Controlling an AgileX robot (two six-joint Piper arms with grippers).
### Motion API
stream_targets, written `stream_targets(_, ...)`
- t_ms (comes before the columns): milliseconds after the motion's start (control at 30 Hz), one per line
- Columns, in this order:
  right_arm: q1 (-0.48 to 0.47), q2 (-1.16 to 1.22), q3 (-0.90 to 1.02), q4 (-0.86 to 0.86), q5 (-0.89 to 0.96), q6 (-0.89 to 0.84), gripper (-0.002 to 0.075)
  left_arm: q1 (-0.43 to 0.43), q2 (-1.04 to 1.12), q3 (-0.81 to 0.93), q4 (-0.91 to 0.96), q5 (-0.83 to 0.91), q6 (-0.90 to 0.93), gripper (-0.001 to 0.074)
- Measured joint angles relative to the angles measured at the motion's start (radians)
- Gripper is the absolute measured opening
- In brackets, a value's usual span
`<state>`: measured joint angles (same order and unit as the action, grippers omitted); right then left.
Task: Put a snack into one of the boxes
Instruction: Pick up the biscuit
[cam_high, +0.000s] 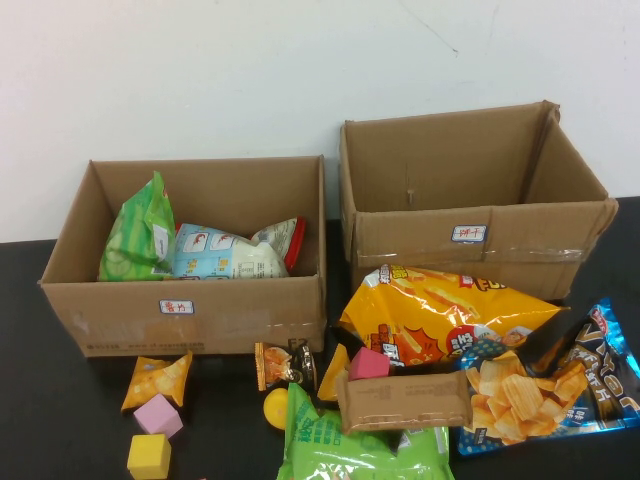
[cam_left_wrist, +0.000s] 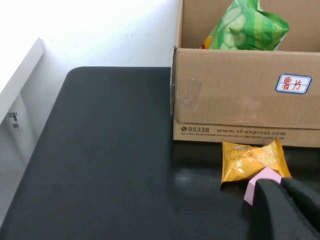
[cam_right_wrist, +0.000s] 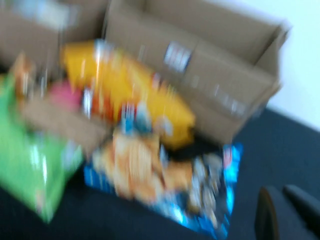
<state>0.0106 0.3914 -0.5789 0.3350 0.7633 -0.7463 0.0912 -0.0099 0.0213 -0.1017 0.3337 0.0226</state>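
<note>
Two open cardboard boxes stand at the back: the left box (cam_high: 190, 310) holds a green bag (cam_high: 138, 235) and a pale blue-white bag (cam_high: 225, 255); the right box (cam_high: 470, 240) shows no contents. Loose snacks lie in front: a yellow-orange chip bag (cam_high: 440, 310), a blue chip bag (cam_high: 545, 385), a green bag (cam_high: 350, 450), a brown packet (cam_high: 405, 400) and a small orange packet (cam_high: 157, 380). Neither gripper shows in the high view. My left gripper (cam_left_wrist: 282, 182) is shut and empty, well above the table and short of the small orange packet (cam_left_wrist: 252, 161). My right gripper (cam_right_wrist: 280, 190) is shut and empty, near the blue bag (cam_right_wrist: 165, 185).
A pink cube (cam_high: 158, 415), a yellow cube (cam_high: 148, 455), a magenta cube (cam_high: 368, 363), a yellow disc (cam_high: 275, 407) and a small dark-ended packet (cam_high: 285, 365) lie among the snacks. A white wall stands behind the boxes. The black table (cam_left_wrist: 110, 165) is bare left of the left box.
</note>
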Motion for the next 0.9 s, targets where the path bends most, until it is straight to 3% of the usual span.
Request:
stream_targets(233,0.056,0.384,-0.207,-0.048,0.178,-0.254,-0.0001,0.0,0.0,0.0,0.0,0.0,0.0,-0.0003)
stream_targets(433,0.287,0.699,-0.322,-0.09,0.203,-0.348,-0.0001,0.0,0.0,0.0,0.0,0.0,0.0,-0.0003)
stream_targets(667,0.452,1.011,-0.461,-0.168,0.203,-0.398,0.0002,0.0,0.0,0.0,0.0,0.0,0.0,-0.0003)
stream_targets(800,0.514,1.176,-0.554,-0.172,0.203,-0.409,0.0086,0.0,0.0,0.0,0.0,0.0,0.0,-0.0003)
stream_targets(900,0.557,1.268,-0.628,-0.166,0.203,-0.409,0.0262,0.0,0.0,0.0,0.0,0.0,0.0,-0.0003)
